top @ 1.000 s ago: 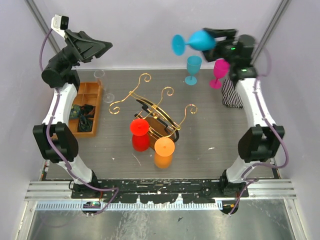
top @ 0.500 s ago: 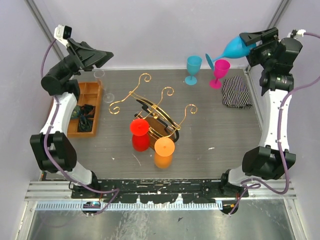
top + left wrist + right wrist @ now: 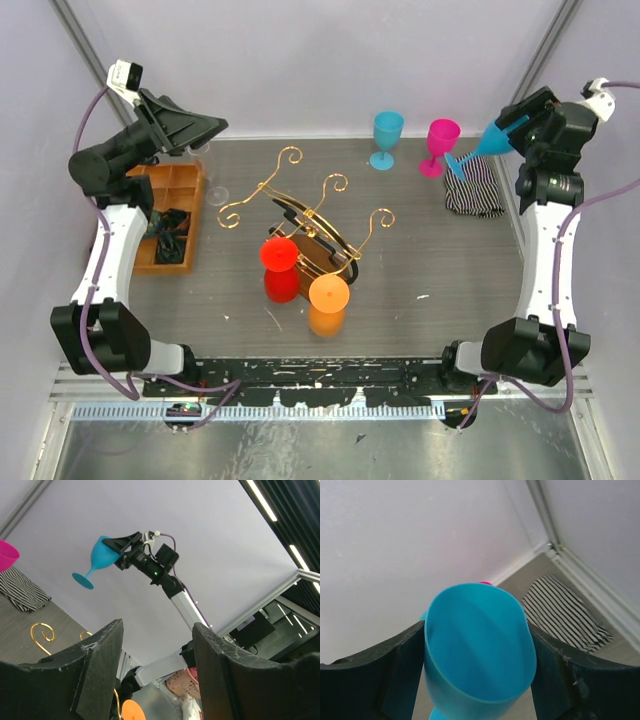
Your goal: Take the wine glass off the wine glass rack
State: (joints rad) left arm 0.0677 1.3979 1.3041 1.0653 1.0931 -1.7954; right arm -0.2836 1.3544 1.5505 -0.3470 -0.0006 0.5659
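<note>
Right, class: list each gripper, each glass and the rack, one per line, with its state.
Right gripper: shut on held blue glass.
Held blue glass: airborne, tilted.
Left gripper: open, empty.
Wine glass rack: upright, carrying two glasses.
Red glass: hung on rack, foot up.
Orange glass: hung on rack, foot up.
Standing blue glass: upright on table.
Pink glass: upright on table.

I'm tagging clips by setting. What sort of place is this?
Probably a robot lab test cell: blank white walls framed by metal posts, left arm and right arm bolted to a rail, the right gripper holding a blue glass, plus a gold rack.
</note>
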